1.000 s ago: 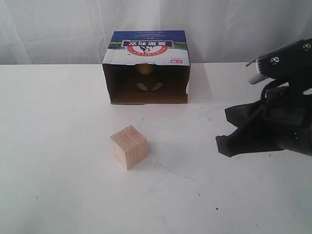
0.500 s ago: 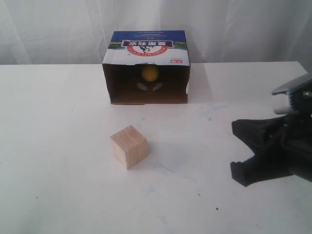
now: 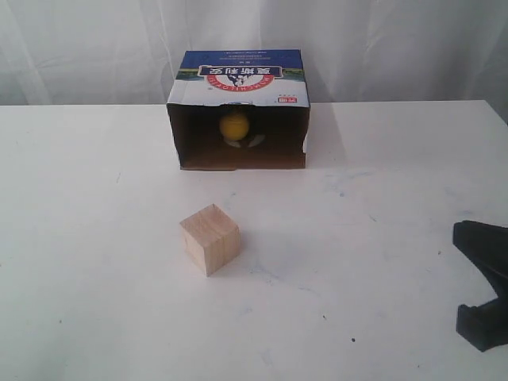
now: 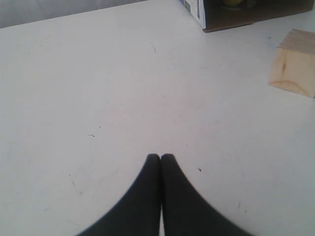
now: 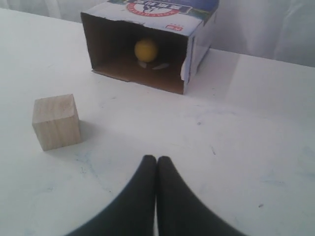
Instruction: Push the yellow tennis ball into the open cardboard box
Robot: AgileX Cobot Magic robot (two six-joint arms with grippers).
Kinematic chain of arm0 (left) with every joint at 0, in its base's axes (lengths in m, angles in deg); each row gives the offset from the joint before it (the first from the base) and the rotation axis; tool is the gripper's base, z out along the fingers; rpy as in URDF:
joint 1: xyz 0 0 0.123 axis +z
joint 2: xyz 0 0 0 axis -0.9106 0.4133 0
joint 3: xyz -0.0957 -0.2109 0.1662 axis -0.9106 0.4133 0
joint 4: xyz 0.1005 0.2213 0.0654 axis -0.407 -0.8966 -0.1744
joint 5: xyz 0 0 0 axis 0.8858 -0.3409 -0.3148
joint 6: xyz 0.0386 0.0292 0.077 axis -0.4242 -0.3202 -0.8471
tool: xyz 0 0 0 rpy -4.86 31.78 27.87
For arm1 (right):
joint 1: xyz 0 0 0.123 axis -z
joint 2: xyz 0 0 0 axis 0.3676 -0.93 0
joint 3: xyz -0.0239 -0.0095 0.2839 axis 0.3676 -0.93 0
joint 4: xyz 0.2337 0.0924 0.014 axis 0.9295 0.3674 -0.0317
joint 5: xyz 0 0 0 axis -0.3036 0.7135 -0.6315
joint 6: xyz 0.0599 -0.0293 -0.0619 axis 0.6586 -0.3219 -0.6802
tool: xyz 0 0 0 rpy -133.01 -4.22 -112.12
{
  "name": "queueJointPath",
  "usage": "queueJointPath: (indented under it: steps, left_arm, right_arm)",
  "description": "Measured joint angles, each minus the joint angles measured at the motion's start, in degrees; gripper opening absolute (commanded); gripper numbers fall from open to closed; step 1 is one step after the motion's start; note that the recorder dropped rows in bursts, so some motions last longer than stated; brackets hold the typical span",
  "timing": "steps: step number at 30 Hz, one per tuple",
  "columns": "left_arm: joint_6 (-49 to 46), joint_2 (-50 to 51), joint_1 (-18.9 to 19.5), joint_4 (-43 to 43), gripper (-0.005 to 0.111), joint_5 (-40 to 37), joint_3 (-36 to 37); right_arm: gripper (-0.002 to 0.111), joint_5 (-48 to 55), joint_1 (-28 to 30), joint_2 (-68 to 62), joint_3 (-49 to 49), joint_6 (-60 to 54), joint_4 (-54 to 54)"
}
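Exterior view is showing the open cardboard box (image 3: 238, 75) lying on its side on the white worktop (image 3: 95, 238), its dark opening facing the camera and its blue-and-white printed panel facing up. The yellow tennis ball (image 3: 236, 125) is sitting inside the box, deep in the interior and near the middle of the opening, with two pale patches showing just below it. A pale wooden cube (image 3: 209, 238) is standing on the worktop in front of the opening, well apart from the box.

Left wrist view is showing the left gripper (image 4: 160, 157) hanging over bare worktop, its black fingers pressing together at the tips and pinching nothing, with the cube and a corner of the box off to one side.

Right wrist view is showing the right gripper (image 5: 156, 160) pointing toward the box, its fingers likewise pressing together on nothing. At the exterior view's right edge only two dark parts of it are showing.
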Motion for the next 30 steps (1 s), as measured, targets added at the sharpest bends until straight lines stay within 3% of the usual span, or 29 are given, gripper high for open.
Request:
queueJointPath:
  steps: [14, 24, 30]
  left_arm:
    - [0.0, 0.0, 0.0, 0.0, 0.0, 0.0, 0.0]
    - [0.0, 0.0, 0.0, 0.0, 0.0, 0.0, 0.0]
    - [0.0, 0.0, 0.0, 0.0, 0.0, 0.0, 0.0]
  right_arm:
    - [0.0, 0.27, 12.27, 14.05, -7.54, 0.0, 3.87]
    - [0.0, 10.24, 15.76, 23.0, -7.89, -0.12, 3.87]
    - [0.0, 4.83, 17.08, 25.32, -12.95, -0.12, 3.87]
